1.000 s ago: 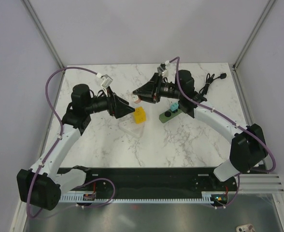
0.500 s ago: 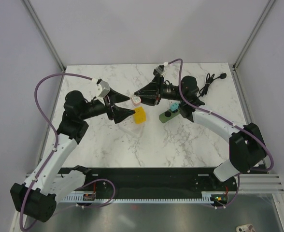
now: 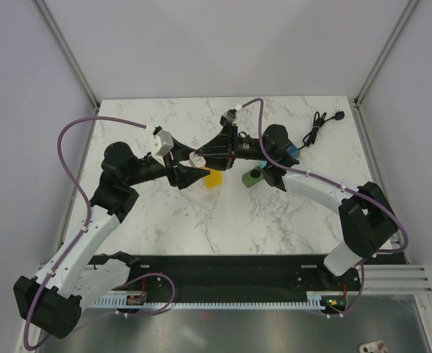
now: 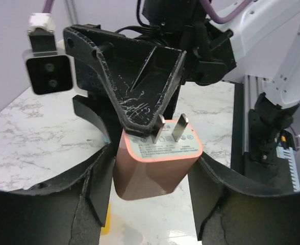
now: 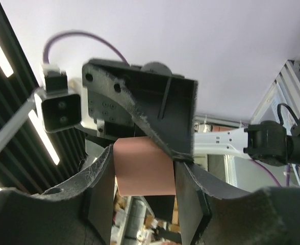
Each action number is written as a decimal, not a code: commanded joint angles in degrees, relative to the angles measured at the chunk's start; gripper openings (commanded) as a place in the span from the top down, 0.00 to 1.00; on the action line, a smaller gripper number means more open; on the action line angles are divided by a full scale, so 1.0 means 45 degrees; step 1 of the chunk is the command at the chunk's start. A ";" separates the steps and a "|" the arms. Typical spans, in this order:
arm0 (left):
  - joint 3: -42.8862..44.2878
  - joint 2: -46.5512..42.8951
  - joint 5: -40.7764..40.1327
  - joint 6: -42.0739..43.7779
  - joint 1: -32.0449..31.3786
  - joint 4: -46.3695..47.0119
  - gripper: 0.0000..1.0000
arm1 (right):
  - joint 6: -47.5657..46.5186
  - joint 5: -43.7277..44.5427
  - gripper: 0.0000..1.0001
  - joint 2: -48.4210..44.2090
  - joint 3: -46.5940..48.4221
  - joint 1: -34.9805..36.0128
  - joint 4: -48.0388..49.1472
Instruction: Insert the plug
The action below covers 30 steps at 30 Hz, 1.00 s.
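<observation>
Your right gripper is clenching the pink plug [image 4: 156, 171] mid-air, your left gripper [image 4: 151, 173] still closing around it. Nothing is entering the green socket strip [image 3: 250, 179] yet.

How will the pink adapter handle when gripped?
The pink adapter looks like a rigid, probably light block. Its smooth sides may let it pivot in the left gripper. The prongs look stiff, unlikely to bend.

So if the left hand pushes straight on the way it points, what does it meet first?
The pink plug adapter, sitting between its jaws; right behind that, the right hand, apparently touching the adapter.
</observation>
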 commanded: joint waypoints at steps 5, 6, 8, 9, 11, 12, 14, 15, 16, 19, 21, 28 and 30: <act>-0.0066 -0.0616 -0.0720 0.1321 -0.0039 -0.0014 0.77 | 0.0694 0.0356 0.93 0.0232 -0.0353 0.0158 0.2031; -0.0086 -0.0637 -0.0682 0.1341 -0.0058 -0.0054 0.81 | 0.0597 0.0415 0.90 0.0232 -0.0393 0.0139 0.1992; -0.0067 -0.0695 -0.0564 0.1283 -0.0059 -0.0171 0.97 | 0.0499 0.0338 0.75 0.0252 -0.0452 0.0139 0.1933; -0.0086 -0.0715 -0.0545 0.1205 -0.0059 -0.0210 0.98 | 0.0363 0.0280 0.68 0.0232 -0.0471 0.0139 0.1817; -0.0105 -0.0773 -0.0506 0.1068 -0.0059 -0.0230 0.98 | 0.0148 0.0221 0.60 0.0193 -0.0394 0.0139 0.1641; -0.0106 -0.0793 -0.0544 0.0971 -0.0039 -0.0269 0.98 | -0.0278 0.0182 0.58 0.0174 -0.0316 0.0139 0.1137; 0.0069 -0.0793 -0.0681 0.0911 -0.0059 -0.0482 0.98 | -0.0885 0.0143 0.48 0.0038 0.0035 0.0139 0.0258; 0.0186 -0.0735 -0.0642 0.0950 -0.0059 -0.1006 0.98 | -0.1913 0.0123 0.43 -0.0040 0.0191 0.0100 -0.1081; 0.0284 -0.0696 -0.0545 0.1008 -0.0059 -0.1262 0.98 | -0.2407 0.0123 0.36 -0.0196 0.0560 0.0042 -0.1790; 0.0441 -0.0656 -0.0544 0.1164 -0.0059 -0.2024 0.98 | -0.3405 0.0259 0.29 -0.0509 0.0778 -0.0368 -0.3377; 0.0363 -0.0656 -0.0583 0.1185 -0.0058 -0.2144 0.98 | -0.3602 0.0201 0.28 -0.0588 0.0856 -0.0777 -0.3942; 0.0656 -0.0208 -0.1013 0.1009 -0.0039 -0.4115 0.98 | -0.7447 0.0161 0.31 -0.0900 0.3351 -0.1111 -0.8903; 0.0773 -0.0129 -0.1052 0.1067 -0.0058 -0.4584 0.98 | -0.8711 0.0414 0.31 -0.0901 0.3978 -0.1111 -1.0439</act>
